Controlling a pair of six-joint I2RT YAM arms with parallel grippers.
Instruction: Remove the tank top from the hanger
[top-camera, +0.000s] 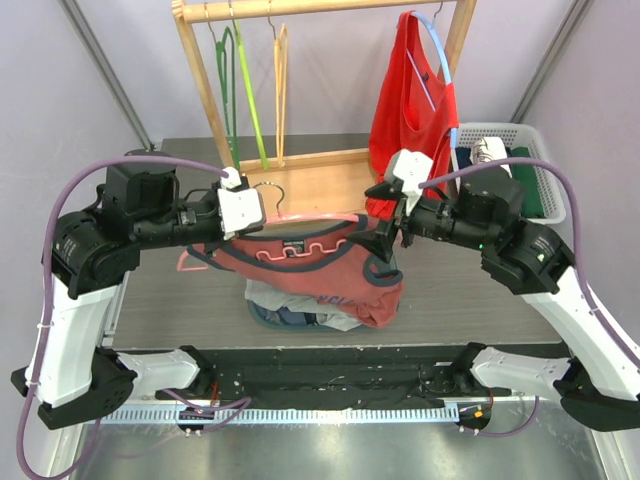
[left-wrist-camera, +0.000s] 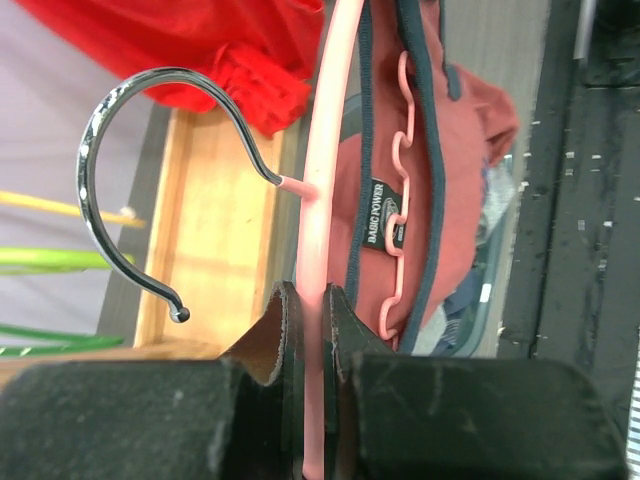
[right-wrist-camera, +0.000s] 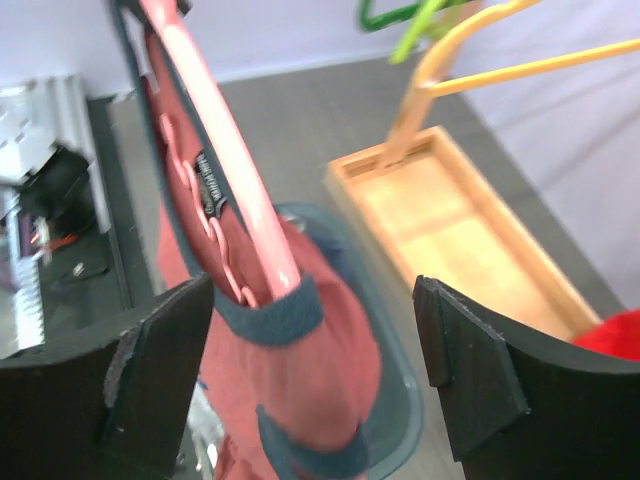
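A brick-red tank top (top-camera: 340, 285) with navy trim hangs on a pink hanger (top-camera: 320, 219) held level above the table. My left gripper (top-camera: 243, 228) is shut on the hanger's bar near its metal hook (left-wrist-camera: 110, 200); in the left wrist view the pink hanger (left-wrist-camera: 322, 150) runs between the jaws of the left gripper (left-wrist-camera: 312, 300), with the tank top (left-wrist-camera: 460, 200) to its right. My right gripper (top-camera: 385, 235) stands open at the hanger's other end. In the right wrist view the right gripper (right-wrist-camera: 315, 330) straddles the navy shoulder strap (right-wrist-camera: 265, 310) on the hanger (right-wrist-camera: 230, 180) without touching it.
A wooden rack (top-camera: 200, 80) at the back carries a green hanger (top-camera: 235, 90), a yellow hanger (top-camera: 280, 80) and a red garment (top-camera: 405, 110). Its wooden base (top-camera: 310, 185) lies behind the grippers. A white basket (top-camera: 530, 160) sits back right. A bin of clothes (top-camera: 290, 315) is under the tank top.
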